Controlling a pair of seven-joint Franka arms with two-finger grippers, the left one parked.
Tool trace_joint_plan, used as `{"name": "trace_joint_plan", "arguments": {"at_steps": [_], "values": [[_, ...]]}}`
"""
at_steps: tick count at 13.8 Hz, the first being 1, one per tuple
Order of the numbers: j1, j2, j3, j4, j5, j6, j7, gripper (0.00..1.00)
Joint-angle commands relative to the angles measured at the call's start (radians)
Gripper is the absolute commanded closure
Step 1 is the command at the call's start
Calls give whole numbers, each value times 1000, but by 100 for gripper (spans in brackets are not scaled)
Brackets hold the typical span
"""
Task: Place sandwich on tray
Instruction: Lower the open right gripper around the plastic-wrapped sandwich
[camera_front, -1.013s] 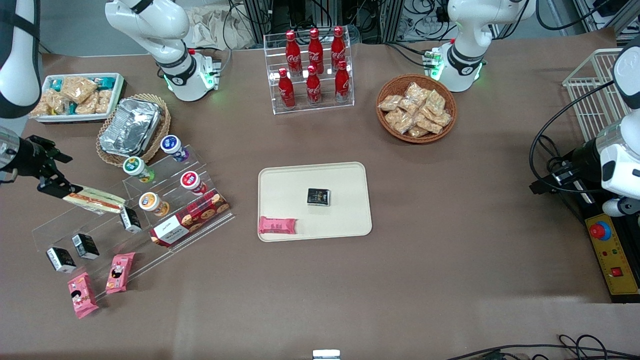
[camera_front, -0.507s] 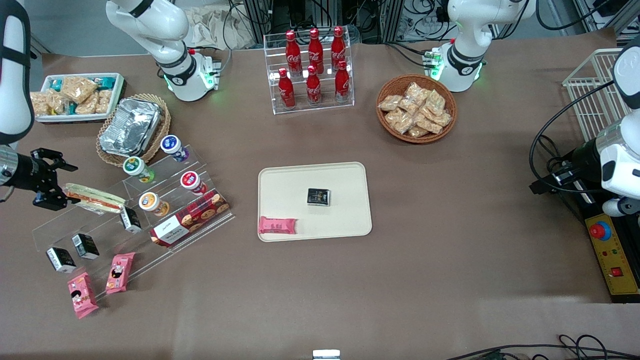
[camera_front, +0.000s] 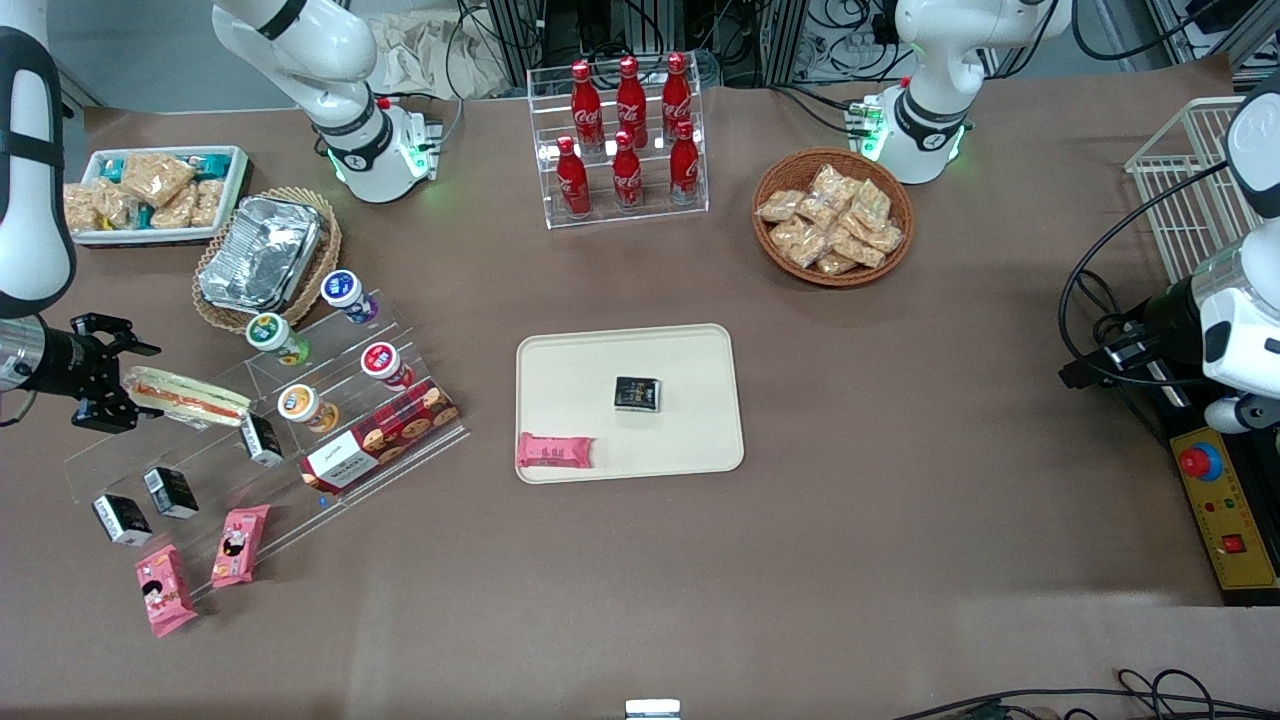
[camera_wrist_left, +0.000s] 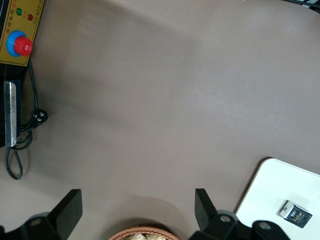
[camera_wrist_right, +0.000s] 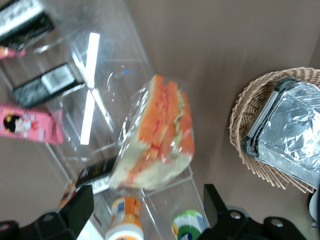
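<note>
Sandwich (camera_front: 186, 397) (camera_wrist_right: 156, 135) lies on upper step of clear acrylic stand (camera_front: 262, 425), toward working arm's end of worktop (camera_front: 900, 520). We see gripper (camera_front: 115, 385) at its end, fingers spread, held above wrap, not pinching. Yogurt cups (camera_front: 300, 405) sit just beside on same stand. Tray (camera_front: 690, 440), well apart at worktop middle, carries black packet (camera_front: 637, 393) and pink snack bar (camera_front: 555, 452) across its rim.
</note>
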Motion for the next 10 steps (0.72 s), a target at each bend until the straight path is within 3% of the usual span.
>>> {"name": "trace_joint_plan", "arguments": {"at_steps": [1, 8, 10], "values": [[-27, 17, 7, 6, -27, 22, 90, 2], [-41, 27, 7, -32, -24, 68, 196, 3], [-39, 19, 7, -52, -16, 78, 196, 10]]}}
